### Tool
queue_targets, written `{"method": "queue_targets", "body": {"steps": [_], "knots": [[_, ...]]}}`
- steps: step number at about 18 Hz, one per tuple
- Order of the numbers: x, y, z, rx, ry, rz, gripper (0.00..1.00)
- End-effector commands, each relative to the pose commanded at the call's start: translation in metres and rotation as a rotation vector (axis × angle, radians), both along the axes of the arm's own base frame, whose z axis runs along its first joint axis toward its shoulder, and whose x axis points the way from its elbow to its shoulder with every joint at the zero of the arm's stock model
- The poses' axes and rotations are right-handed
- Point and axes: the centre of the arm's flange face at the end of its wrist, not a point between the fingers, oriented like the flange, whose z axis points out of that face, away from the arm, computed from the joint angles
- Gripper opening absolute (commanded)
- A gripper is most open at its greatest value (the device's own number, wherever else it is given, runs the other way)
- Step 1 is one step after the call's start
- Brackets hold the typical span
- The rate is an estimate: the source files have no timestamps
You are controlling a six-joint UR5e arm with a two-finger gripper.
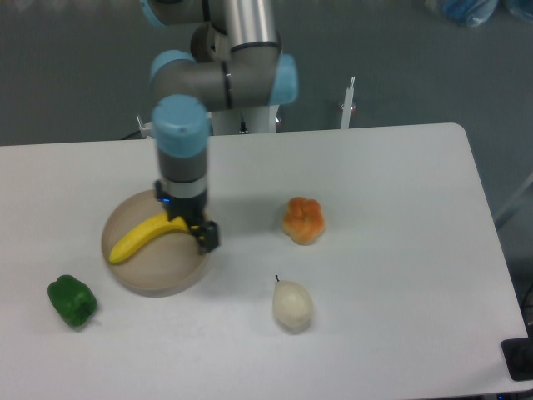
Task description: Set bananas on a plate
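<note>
The yellow banana lies across the round beige plate on the left part of the table, with its left end near the plate's left rim. My gripper points straight down over the plate's right side, at the banana's right end. One dark finger is above the banana's right tip and hides it from view. The other finger is in view at the wrist's left side, above the banana. The jaws look spread wider than the banana is thick.
A green bell pepper lies left of and in front of the plate. An orange fruit and a pale cream pear sit to the right of the plate. The arm's base stands at the table's far edge.
</note>
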Motion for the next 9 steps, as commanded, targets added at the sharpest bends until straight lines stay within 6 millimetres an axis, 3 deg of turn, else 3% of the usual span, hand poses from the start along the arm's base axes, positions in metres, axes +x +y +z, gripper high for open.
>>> {"method": "queue_targets", "body": {"steps": [7, 8, 9], "knots": [[-0.164, -0.021, -0.012, -0.007, 0.052, -0.023, 1.00], [-0.185, -0.027, -0.015, -0.009, 0.059, -0.034, 1.00], [-0.194, -0.028, -0.017, -0.012, 0.063, -0.044, 1.00]]}}
